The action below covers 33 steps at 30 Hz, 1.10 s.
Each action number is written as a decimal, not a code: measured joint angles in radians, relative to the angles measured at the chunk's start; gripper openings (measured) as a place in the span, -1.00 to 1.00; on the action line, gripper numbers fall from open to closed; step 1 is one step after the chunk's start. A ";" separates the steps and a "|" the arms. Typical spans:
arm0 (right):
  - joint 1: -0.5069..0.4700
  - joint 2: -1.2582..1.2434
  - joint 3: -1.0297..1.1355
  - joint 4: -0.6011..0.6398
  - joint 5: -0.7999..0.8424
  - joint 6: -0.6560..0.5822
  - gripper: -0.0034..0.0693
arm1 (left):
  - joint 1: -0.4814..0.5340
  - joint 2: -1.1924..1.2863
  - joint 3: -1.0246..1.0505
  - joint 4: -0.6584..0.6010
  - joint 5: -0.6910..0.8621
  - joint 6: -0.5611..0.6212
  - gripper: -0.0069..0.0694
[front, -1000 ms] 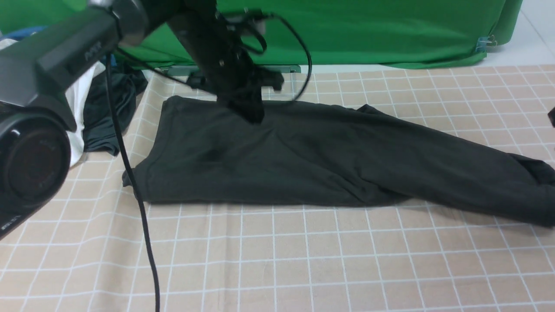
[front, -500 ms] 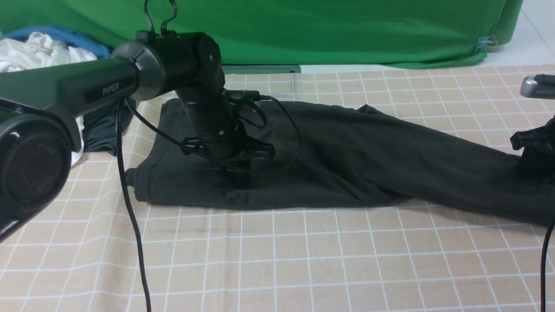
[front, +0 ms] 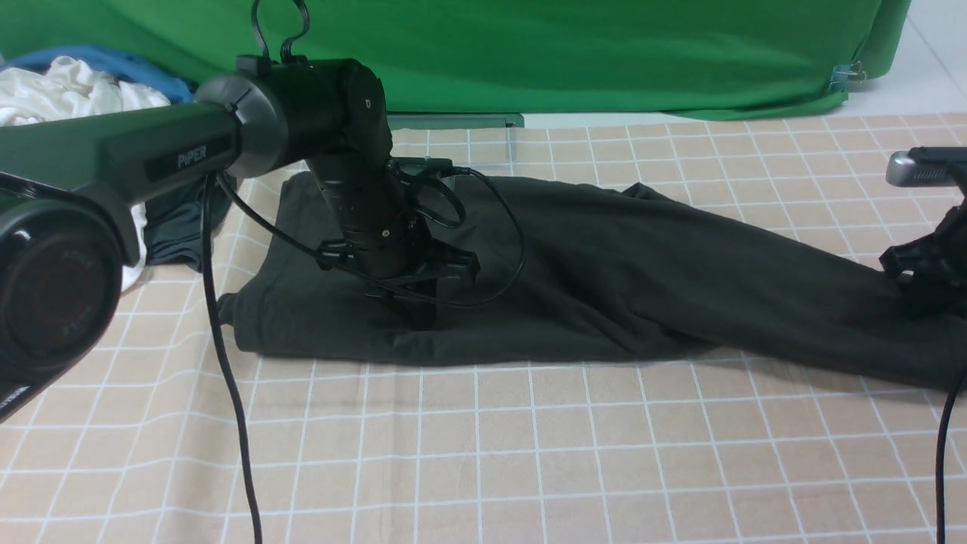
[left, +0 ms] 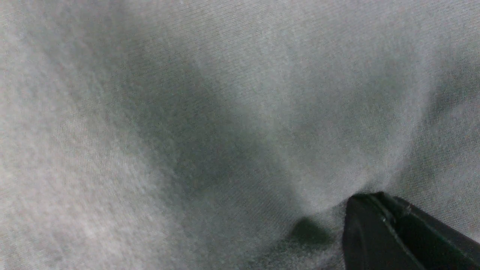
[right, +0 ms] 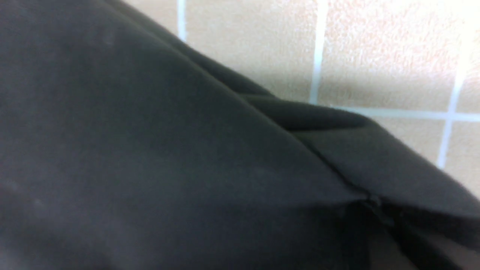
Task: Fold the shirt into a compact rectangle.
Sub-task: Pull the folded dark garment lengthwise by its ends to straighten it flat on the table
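shirt (front: 642,279), long strip on worktop (front: 529,453), likely awaiting crosswise fold; left claw (front: 419,313) pressing it, right claw (front: 925,298) at its end, whether closed unclear; next: firm end pinch.

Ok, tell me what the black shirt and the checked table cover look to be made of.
Shirt: likely a soft knit jersey, perhaps cotton, matte black; the left wrist view shows fine knit lines, and it lies in soft folds.
Table cover: probably a printed cloth, matte beige with white grid; its lines waver slightly, unlike hard tile.
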 joint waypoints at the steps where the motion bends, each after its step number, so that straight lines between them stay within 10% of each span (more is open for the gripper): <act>1: 0.000 -0.001 -0.016 -0.004 0.024 -0.001 -0.77 | 0.000 0.000 0.001 0.000 -0.001 0.000 -0.77; 18: 0.000 -0.004 -0.176 -0.155 0.050 0.076 -0.72 | -0.005 -0.003 0.004 0.007 -0.007 0.000 -0.77; 25: 0.000 -0.019 -0.217 -0.210 0.094 0.213 0.15 | -0.005 -0.028 0.002 0.025 -0.007 0.000 -0.77; 33: -0.022 -0.124 -0.157 -0.206 0.354 0.259 0.20 | -0.005 -0.110 0.002 0.041 -0.015 0.000 -0.77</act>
